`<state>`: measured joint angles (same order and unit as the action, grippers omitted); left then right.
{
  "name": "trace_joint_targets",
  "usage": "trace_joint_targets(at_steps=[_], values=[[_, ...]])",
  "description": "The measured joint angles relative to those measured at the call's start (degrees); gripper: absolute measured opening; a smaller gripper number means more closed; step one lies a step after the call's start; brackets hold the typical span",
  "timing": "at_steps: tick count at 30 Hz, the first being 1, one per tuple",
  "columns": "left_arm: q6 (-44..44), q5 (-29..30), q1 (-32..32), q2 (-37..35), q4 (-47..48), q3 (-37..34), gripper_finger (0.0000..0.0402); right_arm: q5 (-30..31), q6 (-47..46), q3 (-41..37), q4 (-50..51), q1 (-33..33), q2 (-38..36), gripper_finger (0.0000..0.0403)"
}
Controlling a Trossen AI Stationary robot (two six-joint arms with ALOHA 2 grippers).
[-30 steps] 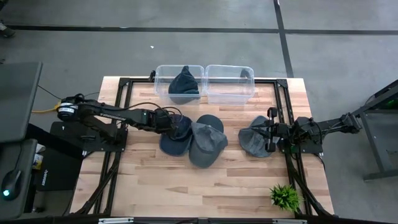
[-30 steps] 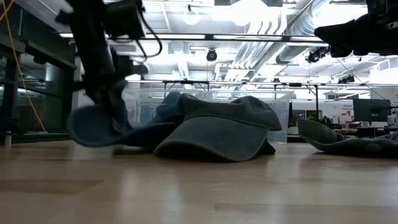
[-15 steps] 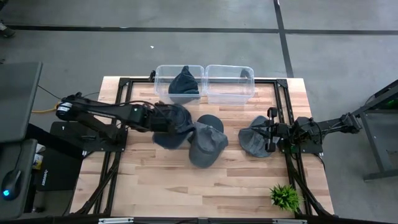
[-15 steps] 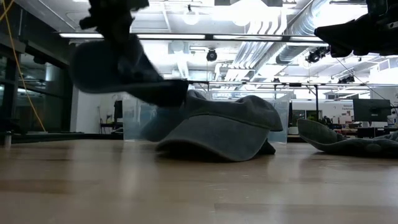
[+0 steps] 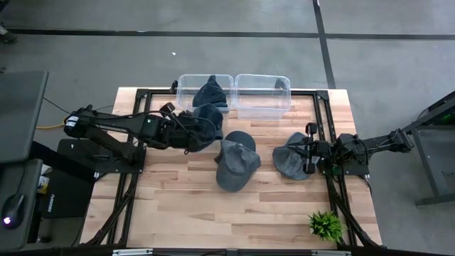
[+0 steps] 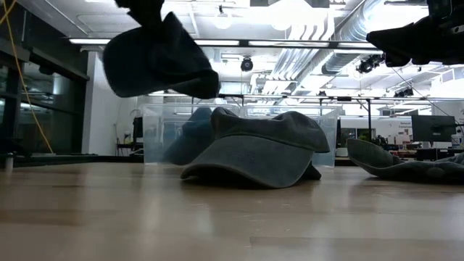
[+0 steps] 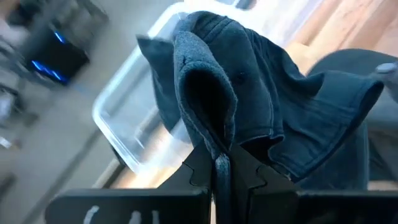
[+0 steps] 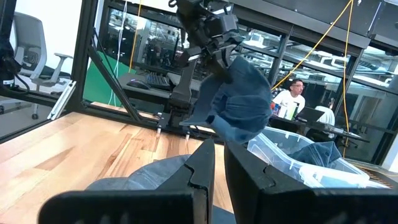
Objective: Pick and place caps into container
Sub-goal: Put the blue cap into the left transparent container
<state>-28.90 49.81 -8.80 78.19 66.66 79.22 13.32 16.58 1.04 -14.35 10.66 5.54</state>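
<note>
Left claw (image 5: 190, 132) is clamped on a fold of a dark navy fabric cap (image 5: 205, 124), which hangs clear of the pale wooden worktop (image 5: 185, 213) and just beside the near wall of the left clear plastic container (image 5: 186, 84). The left wrist view shows the two dark fingers (image 7: 239, 171) pressed together on the cloth (image 7: 230, 106), with the container's rim behind it. In the low view the lifted cap (image 6: 159, 61) is well above the boards.

A second dark cap (image 5: 211, 96) lies inside the left container. The right clear plastic container (image 5: 263, 96) adjoins it; its contents cannot be determined.

A slate grey brimmed cap (image 5: 234, 167) rests on the worktop near the centre, overlapping a darker cap (image 5: 240, 139) behind it. Low view confirms the grey cap (image 6: 261, 152) is flat on the surface.

Right claw (image 5: 310, 158) sits at the right side of the worktop, its fingers (image 8: 202, 168) nearly together with a narrow gap, above another grey-blue cap (image 5: 290, 160). It does not touch that cap.

A small green potted plant (image 5: 325, 225) stands at the near right corner. A seated person (image 8: 292, 99) is visible beyond the worktop.
</note>
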Motion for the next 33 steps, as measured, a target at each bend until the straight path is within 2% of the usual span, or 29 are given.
trace_joint_targets(at_steps=[7,11,15,20,24,29,33], values=[[15.3,10.1,0.0,1.0,-7.8,0.0,0.0011,0.0,0.0,0.0,0.0,0.0,0.0,0.0032],[22.4,18.5,0.0,1.9,-10.8,0.0,0.0011,0.0,0.0,0.0,0.0,0.0,0.0,0.0032],[27.4,28.7,0.0,2.0,-11.4,0.0,0.0011,0.0,0.0,0.0,-0.4,0.0,0.0,0.0032],[28.9,39.0,0.1,2.8,-11.2,0.0,0.0011,0.1,0.6,0.0,-3.6,0.0,0.0,0.0032],[28.6,40.4,0.2,2.7,-11.2,0.0,0.0011,0.0,1.6,0.0,-5.5,0.0,0.0,0.0032],[28.0,40.3,0.9,2.7,-11.3,-1.3,0.0011,6.2,4.8,0.0,-6.1,-1.3,1.1,0.0032],[25.6,40.3,4.0,4.0,-11.2,-2.6,0.0011,7.5,8.7,0.0,-9.6,-3.9,3.6,0.0032]])
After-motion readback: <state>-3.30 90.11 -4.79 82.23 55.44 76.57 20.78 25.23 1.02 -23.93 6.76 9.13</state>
